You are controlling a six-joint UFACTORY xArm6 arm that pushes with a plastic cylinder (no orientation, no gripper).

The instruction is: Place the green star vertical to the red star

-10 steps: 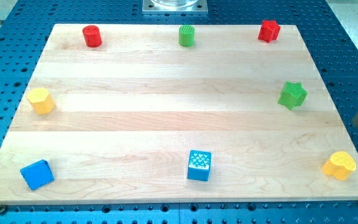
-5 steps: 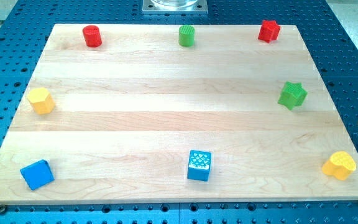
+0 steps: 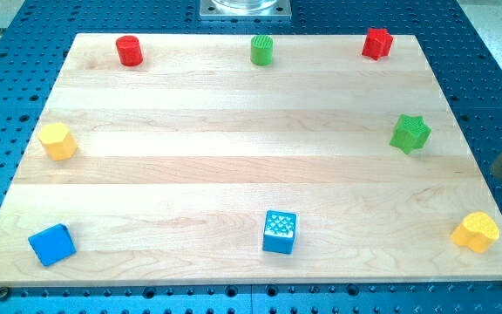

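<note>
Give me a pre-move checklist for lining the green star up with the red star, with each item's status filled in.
1. Green star in sight, near the board's right edge: ok.
2. Red star in sight, at the top right corner: ok.
3. Stars already in one vertical line: not ok, the green star sits further to the view's right.
4. Nothing between the two stars: ok.
5. My tip placed to push: not ok, it is off the wooden board, right of and a little below the green star, not touching it.
6. Yellow block out of the way: ok, it lies well below.
</note>
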